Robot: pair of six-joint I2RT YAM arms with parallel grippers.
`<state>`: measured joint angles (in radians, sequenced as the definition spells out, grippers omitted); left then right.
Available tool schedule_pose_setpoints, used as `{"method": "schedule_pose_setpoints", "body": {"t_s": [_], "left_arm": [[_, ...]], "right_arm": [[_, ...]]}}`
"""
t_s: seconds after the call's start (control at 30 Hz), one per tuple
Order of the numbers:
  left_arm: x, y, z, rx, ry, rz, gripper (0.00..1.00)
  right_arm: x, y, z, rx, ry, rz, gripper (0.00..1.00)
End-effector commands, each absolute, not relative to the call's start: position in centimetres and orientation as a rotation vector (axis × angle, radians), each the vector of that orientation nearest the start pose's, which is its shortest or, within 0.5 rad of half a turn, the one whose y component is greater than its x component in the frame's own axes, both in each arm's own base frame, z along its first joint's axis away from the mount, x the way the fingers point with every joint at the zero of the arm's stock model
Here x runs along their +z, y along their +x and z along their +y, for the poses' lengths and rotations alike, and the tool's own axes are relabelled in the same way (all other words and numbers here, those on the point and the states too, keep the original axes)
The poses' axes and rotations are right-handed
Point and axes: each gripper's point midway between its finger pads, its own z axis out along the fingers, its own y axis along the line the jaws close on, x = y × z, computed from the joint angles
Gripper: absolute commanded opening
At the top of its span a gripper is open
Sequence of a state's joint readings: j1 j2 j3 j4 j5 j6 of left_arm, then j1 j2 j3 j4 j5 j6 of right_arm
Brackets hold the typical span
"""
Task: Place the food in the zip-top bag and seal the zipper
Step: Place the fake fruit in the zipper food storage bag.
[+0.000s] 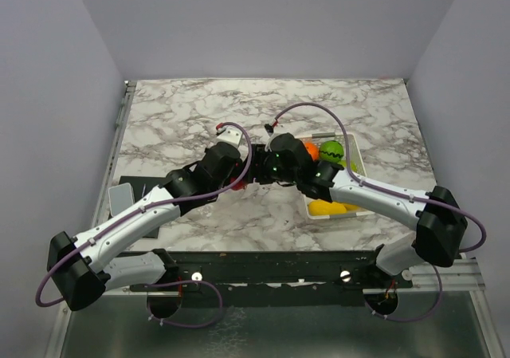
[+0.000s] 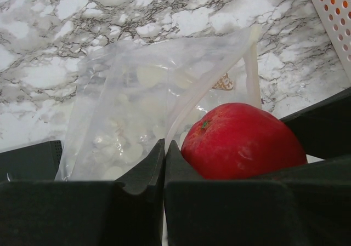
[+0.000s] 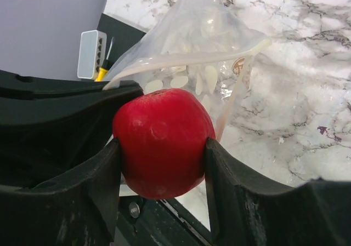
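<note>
Red and glossy, the fruit (image 3: pixel 163 139) is clamped between the two fingers of the right gripper (image 3: pixel 163 153), right at the mouth of the bag (image 3: pixel 205 21). The zipper (image 3: pixel 186 58) gapes unsealed just behind it. The left gripper (image 2: pixel 164 161) has its fingers pressed tight together on the bag's near edge, holding that lip up off the marble table (image 2: pixel 66 16). Off to the right, the white tray (image 1: pixel 356 157) holds the orange (image 1: pixel 310 148), the green ball (image 1: pixel 332 152) and some yellow pieces (image 1: pixel 331 208).
</note>
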<state>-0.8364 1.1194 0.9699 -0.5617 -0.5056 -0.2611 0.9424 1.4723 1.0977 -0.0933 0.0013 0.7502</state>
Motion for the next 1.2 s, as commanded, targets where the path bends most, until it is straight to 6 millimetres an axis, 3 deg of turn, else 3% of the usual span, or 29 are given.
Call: {"method": "schedule_pose_setpoints", "body": {"t_s": [0.0, 0.17, 0.3, 0.43, 0.73, 1.0, 1.17], "left_arm": [[20.3, 25.7, -19.5, -0.195, 0.358, 2.132, 0.0], [22.1, 25.5, -21.0, -0.304, 0.345, 2.109, 0.0], [23.7, 25.5, -21.9, -0.349, 0.352, 2.102, 0.0], [24.5, 25.8, -22.7, -0.375, 0.354, 2.112, 0.0], [22.4, 26.8, -23.0, -0.306, 0.345, 2.153, 0.0], [23.0, 27.1, -23.3, -0.324, 0.329, 2.138, 0.0], [23.2, 27.3, -23.1, -0.306, 0.328, 2.129, 0.0]], "right_arm": [[19.4, 24.7, 39.6, 1.045, -0.157, 2.187, 0.01], [18.9, 25.4, 39.0, 0.984, -0.11, 2.191, 0.03], [19.4, 25.5, 38.2, 0.95, -0.096, 2.18, 0.27], [20.3, 25.7, 37.1, 0.911, -0.08, 2.153, 0.46], [22.9, 25.2, 34.4, 0.874, -0.069, 2.096, 0.78], [24.2, 24.4, 32.5, 0.856, -0.058, 2.074, 0.85], [24.9, 24.2, 29.7, 0.771, -0.012, 2.062, 0.84]]}}
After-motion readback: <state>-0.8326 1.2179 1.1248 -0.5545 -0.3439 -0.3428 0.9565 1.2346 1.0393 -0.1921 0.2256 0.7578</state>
